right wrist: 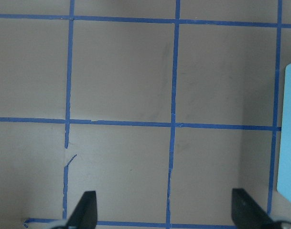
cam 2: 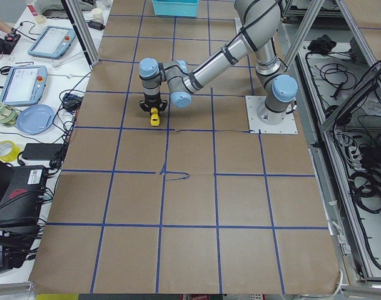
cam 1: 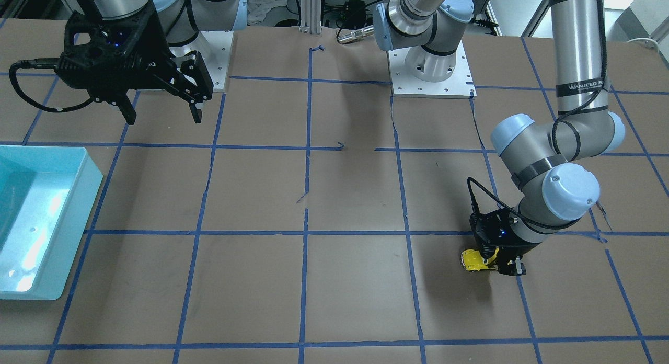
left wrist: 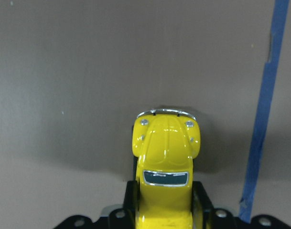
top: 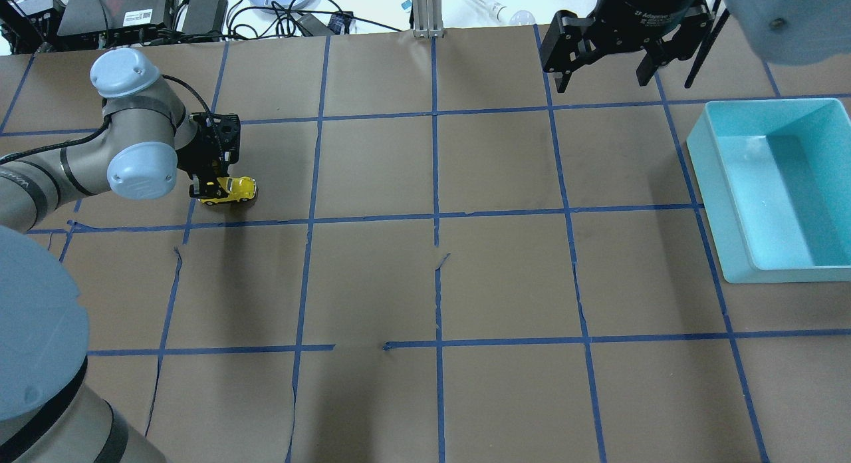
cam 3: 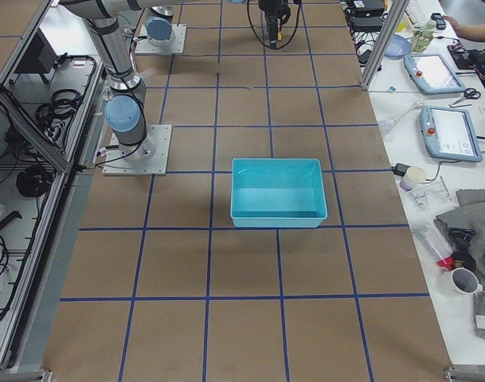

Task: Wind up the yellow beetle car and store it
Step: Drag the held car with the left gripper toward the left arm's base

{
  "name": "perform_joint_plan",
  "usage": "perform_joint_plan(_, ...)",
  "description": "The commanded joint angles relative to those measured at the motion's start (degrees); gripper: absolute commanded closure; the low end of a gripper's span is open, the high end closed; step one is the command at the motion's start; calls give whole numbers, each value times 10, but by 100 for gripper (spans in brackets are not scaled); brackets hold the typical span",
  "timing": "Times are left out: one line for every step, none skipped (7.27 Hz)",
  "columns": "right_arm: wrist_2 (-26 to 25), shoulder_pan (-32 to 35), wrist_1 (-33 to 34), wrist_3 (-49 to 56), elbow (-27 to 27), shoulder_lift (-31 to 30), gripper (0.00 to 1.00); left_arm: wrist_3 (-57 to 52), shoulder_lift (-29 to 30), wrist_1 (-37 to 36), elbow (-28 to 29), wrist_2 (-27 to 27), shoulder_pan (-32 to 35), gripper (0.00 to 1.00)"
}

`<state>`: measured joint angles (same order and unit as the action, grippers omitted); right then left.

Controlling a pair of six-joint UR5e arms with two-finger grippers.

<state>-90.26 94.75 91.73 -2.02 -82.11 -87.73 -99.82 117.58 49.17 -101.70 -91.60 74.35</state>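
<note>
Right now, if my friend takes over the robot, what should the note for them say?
Left gripper: shut on the rear of the yellow beetle car, low over the table on the robot's left side. I cannot tell if the wheels touch.
Right gripper: open, holding nothing, hanging above the table near the blue bin.
The bin sits on the robot's right side, with nothing in it.
Done: the car is gripped. The pictures do not show whether it is wound.
Left: wind it up if needed, then store it, probably in the bin.
</note>
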Motion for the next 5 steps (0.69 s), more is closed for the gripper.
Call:
perform_joint_plan(0, 0, 0, 0, -1, -1, 0, -47, 0, -3, -3, -2, -21, 91)
perform_joint_plan(0, 0, -1, 1, -1, 0, 0, -73, 1, -7, -3, -2, -32, 91)
perform_joint_plan(0, 0, -1, 0, -1, 0, 0, -91, 1, -7, -3, -2, -46, 91)
perform_joint_plan(0, 0, 0, 0, -1, 0, 0, -108, 2, -14, -3, -2, -47, 87)
perform_joint_plan(0, 0, 0, 0, -1, 0, 0, -110, 2, -25, -1, -2, -47, 46)
